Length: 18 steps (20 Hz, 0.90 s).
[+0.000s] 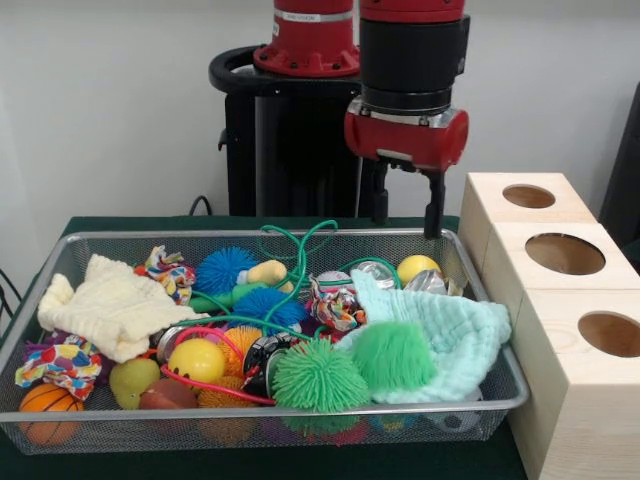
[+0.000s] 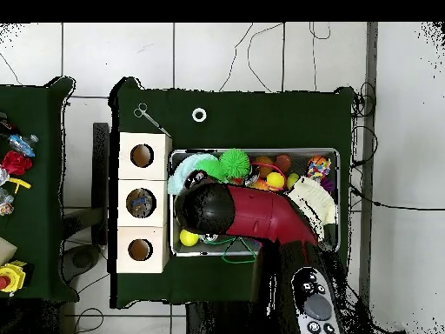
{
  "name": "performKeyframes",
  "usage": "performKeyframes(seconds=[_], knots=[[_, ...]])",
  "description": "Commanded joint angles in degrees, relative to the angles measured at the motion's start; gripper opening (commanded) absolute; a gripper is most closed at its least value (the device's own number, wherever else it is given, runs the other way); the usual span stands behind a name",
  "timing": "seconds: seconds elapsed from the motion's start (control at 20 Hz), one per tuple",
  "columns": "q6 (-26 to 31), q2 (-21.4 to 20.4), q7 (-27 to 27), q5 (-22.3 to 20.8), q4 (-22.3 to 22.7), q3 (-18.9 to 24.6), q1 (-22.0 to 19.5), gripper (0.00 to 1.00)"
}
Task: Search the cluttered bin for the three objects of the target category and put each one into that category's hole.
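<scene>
Hovering above the upper right part of the wire bin (image 1: 60,262) in the front view, the end effector (image 1: 407,212) is hanging released, two dark fingers apart with nothing between them. Target category isn't stated, so I can't say which three items are wanted. Candidates are lying all over the bin: green spiky ball (image 1: 320,376) at lower centre, second green spiky ball (image 1: 393,355) still moving, blurred, over the mint cloth (image 1: 455,340) at right, blue spiky ball (image 1: 224,270) upper centre, yellow ball (image 1: 417,268) just under the fingers, basketball (image 1: 48,402) at lower left, cream cloth (image 1: 112,305) at left, green cord (image 1: 296,245) looping over the middle. The wooden box (image 1: 560,330) with three round holes is sitting just beside the bin at right of frame; in the overhead view one hole (image 2: 141,203), the middle one, seems to be holding something already, hard to tell what. Judging it as the search step, a green spiky ball just let go. Next move is probably calling for a move left with the empty gripper, high over the bin.
</scene>
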Motion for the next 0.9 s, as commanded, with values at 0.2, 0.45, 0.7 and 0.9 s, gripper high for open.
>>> performKeyframes(seconds=[0.2,0.45,0.7,0.9], knots=[[-0.7,0.2,8.7,2.3,5.6,-4.2,-3.6,1.00],[-0.3,-0.5,4.2,0.4,7.3,-3.8,-6.7,1.00],[-2.0,0.6,-4.4,-6.7,8.9,-3.2,-11.9,1.00],[-4.0,1.5,-9.4,-12.4,10.0,-1.0,-17.1,1.00]])
